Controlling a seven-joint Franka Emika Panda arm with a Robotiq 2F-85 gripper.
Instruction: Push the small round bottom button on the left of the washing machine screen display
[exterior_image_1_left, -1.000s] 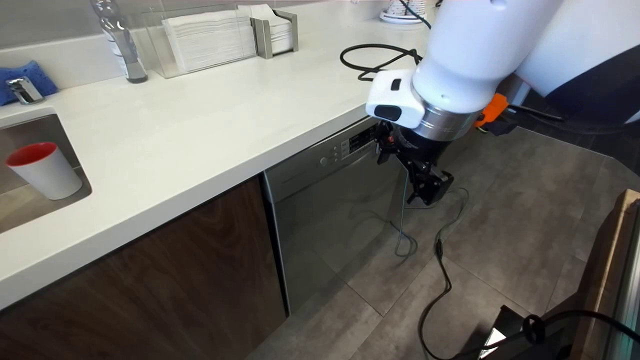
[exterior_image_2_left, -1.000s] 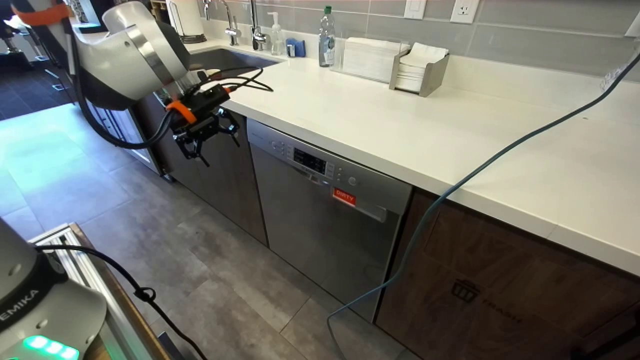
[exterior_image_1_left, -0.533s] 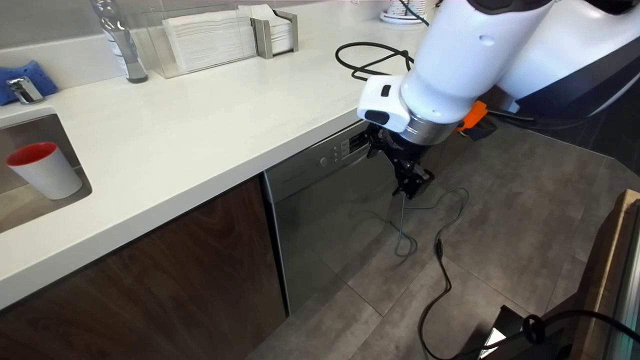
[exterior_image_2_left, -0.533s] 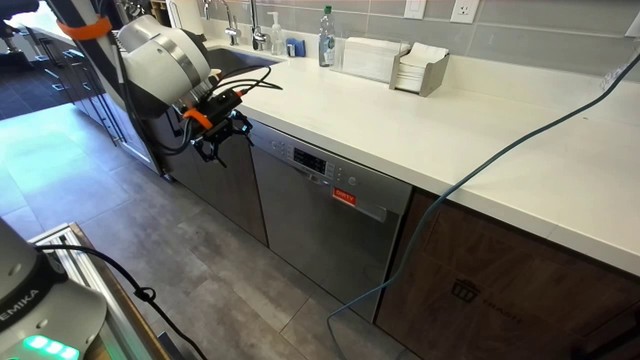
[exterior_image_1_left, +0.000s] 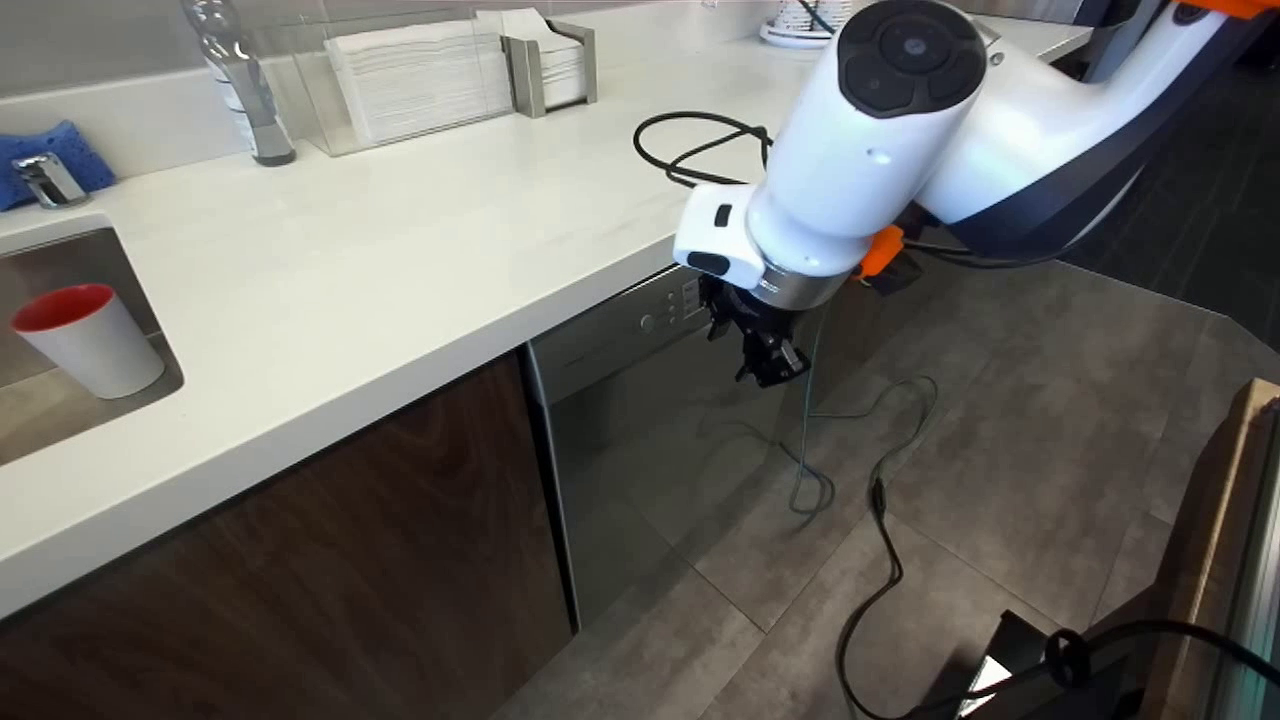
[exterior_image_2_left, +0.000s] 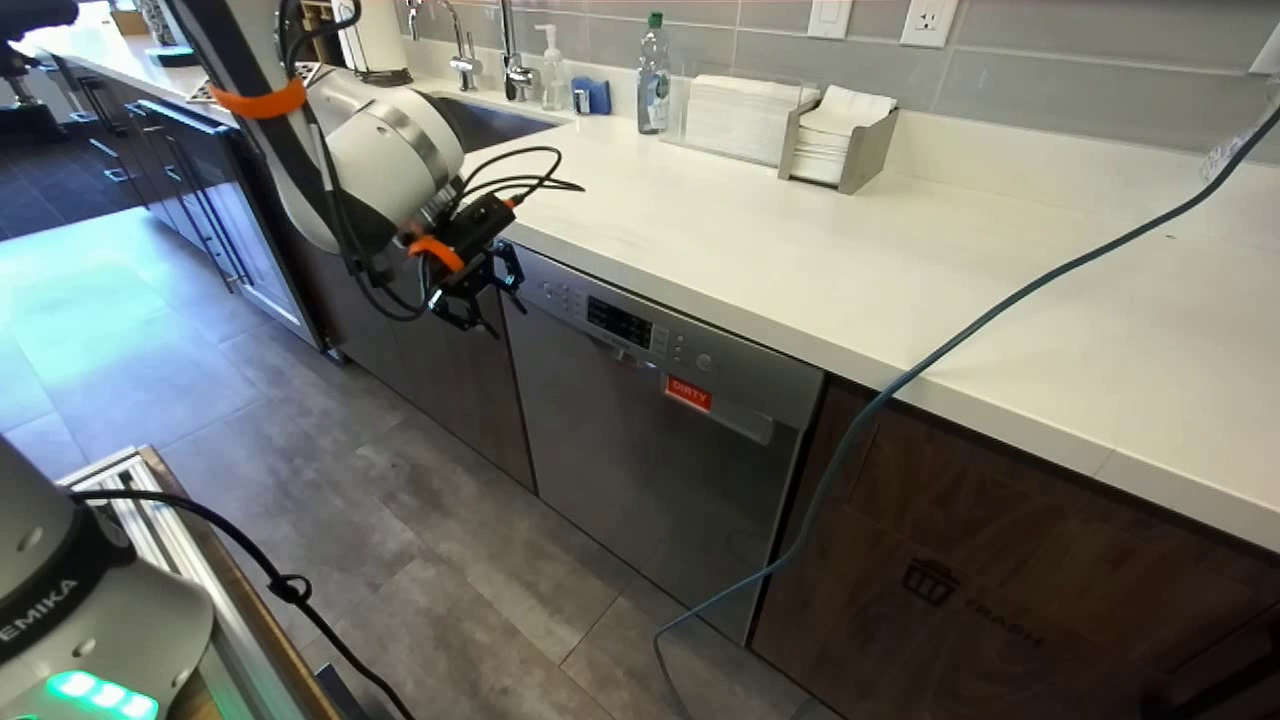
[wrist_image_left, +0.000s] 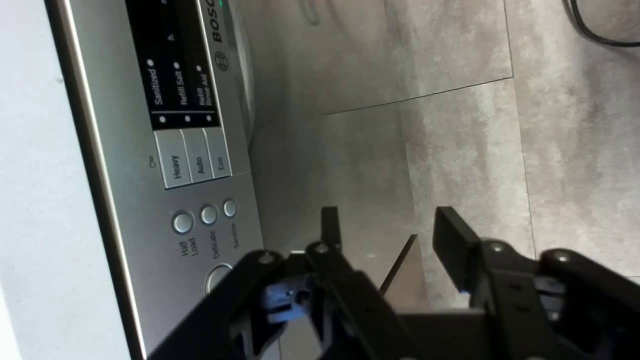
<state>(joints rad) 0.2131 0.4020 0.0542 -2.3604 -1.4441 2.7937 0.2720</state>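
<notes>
The dishwasher (exterior_image_2_left: 650, 450) is a grey Bosch front under the counter, also in an exterior view (exterior_image_1_left: 660, 430). Its black display (exterior_image_2_left: 619, 321) also shows in the wrist view (wrist_image_left: 175, 65). Below the display, in the wrist view, are three small round buttons: Half Load (wrist_image_left: 183, 222), Delicate (wrist_image_left: 209, 214) and the bottom one, Sanitize (wrist_image_left: 230, 208). A larger round button (wrist_image_left: 218, 277) is partly hidden by a finger. My gripper (wrist_image_left: 386, 212) is open and empty. It hangs apart from the front near the panel's left part, in both exterior views (exterior_image_1_left: 728, 357) (exterior_image_2_left: 508, 322).
The white counter (exterior_image_1_left: 400, 230) overhangs the panel. A sink holds a white and red cup (exterior_image_1_left: 95, 340). Soap bottle (exterior_image_2_left: 654, 75) and napkin holders (exterior_image_2_left: 840, 140) stand at the back. A blue cable (exterior_image_2_left: 870, 410) hangs before the machine. A red DIRTY label (exterior_image_2_left: 688, 393) sits on it.
My arm has moved along the counter toward the machine's left buttons: leftward in an exterior view, rightward in an exterior view. The gripper looks open throughout; the machine has not moved.
</notes>
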